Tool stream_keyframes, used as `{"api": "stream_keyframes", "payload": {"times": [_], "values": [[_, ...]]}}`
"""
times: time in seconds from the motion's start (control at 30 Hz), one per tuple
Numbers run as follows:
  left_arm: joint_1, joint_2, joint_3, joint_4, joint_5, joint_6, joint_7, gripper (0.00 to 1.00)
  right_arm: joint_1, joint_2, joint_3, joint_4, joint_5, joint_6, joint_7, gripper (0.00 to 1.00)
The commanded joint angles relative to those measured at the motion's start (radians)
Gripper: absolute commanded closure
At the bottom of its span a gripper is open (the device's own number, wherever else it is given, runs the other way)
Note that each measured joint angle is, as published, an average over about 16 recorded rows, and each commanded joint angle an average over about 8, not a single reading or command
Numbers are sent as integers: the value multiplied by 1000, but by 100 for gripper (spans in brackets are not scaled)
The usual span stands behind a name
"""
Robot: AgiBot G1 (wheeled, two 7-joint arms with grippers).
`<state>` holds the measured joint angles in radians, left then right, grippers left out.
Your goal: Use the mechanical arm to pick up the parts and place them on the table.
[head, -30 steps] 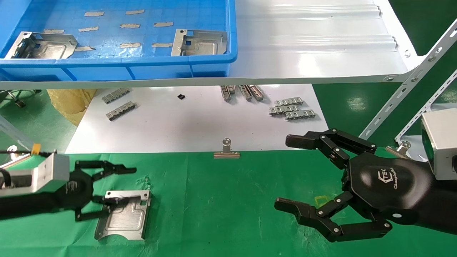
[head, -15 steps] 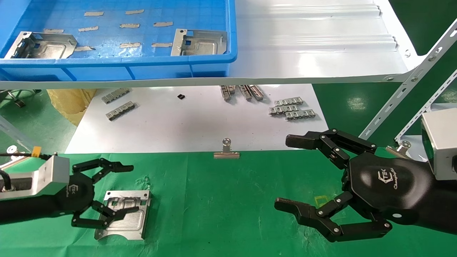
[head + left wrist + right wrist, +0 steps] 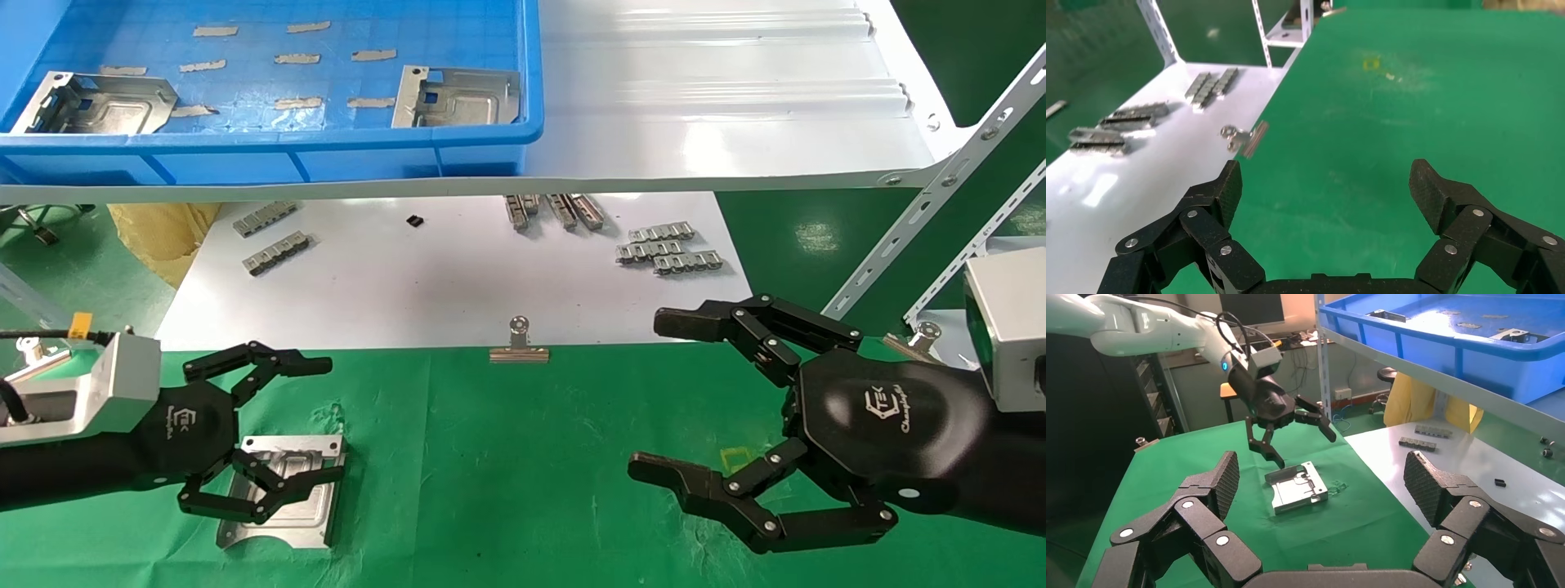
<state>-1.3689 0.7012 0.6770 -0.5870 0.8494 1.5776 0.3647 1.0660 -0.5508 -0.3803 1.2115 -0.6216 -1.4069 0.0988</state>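
Observation:
One silvery part (image 3: 286, 490) lies flat on the green cloth table (image 3: 507, 457) at the front left. My left gripper (image 3: 331, 418) is open and empty, hovering well above the part's near-left edge, with its lower finger over it. The right wrist view shows that gripper (image 3: 1303, 447) lifted clear above the part (image 3: 1297, 489). In the left wrist view the left gripper (image 3: 1327, 184) frames only bare cloth. Two more parts (image 3: 98, 102) (image 3: 458, 96) lie in the blue crate (image 3: 327, 155). My right gripper (image 3: 654, 396) is open and empty over the cloth at the right.
The crate sits on a white shelf (image 3: 719, 122) on angled metal struts (image 3: 915, 220). Below it lies a glossy white sheet (image 3: 425, 286) with several grey chain-like strips (image 3: 666, 249). A silver binder clip (image 3: 518, 347) sits on the sheet's front edge.
My left gripper has lifted off the part, shifted slightly right and away, and spread its fingers. The part stays on the cloth. The right arm has not moved.

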Motion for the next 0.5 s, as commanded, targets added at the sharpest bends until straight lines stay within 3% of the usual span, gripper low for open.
{"api": "stream_keyframes", "payload": {"times": [0.03, 0.5], "values": [[13, -4, -18, -32, -5, -4, -25, 0, 0, 0, 0, 0, 0, 0, 0, 0], [109, -33, -148, -259, -44, -31, -205, 0, 0, 0, 0, 0, 0, 0, 0, 0]]}}
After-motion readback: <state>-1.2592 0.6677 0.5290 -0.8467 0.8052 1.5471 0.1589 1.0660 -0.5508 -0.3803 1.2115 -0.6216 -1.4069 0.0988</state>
